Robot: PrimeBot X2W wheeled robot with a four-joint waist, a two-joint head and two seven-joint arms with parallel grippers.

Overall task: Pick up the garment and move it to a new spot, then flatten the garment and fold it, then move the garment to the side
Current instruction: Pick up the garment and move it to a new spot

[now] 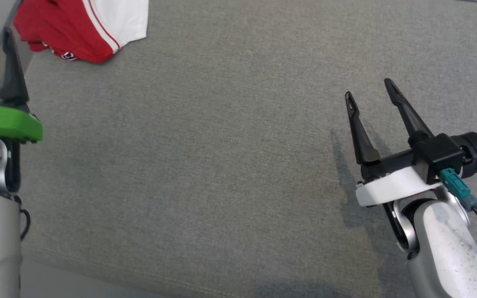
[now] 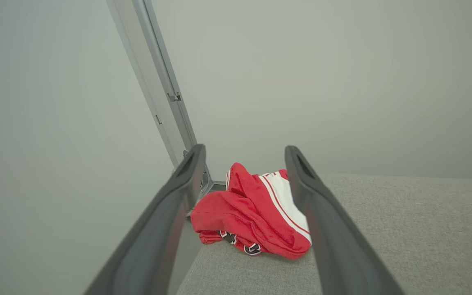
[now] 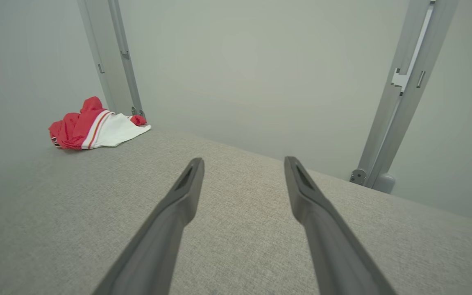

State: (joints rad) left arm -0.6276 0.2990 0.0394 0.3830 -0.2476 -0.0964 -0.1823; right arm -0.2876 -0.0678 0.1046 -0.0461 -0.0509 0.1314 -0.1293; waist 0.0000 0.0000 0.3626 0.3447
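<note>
Grey surface [image 1: 222,174], garment [image 1: 77,29] at far-left corner, left gripper [image 2: 244,155] and right gripper [image 1: 367,88] apart

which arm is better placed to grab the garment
Left. The garment lies bunched at the far left corner, straight ahead of the open left gripper; the right gripper is much farther.

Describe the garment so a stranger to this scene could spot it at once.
Start with the broad grey cloth-covered surface and go to its far left corner, beside the upright metal post. There lies the garment, crumpled in a heap. It is bright red with a white panel edged by thin stripes, unlike the plain grey all around it.
</note>
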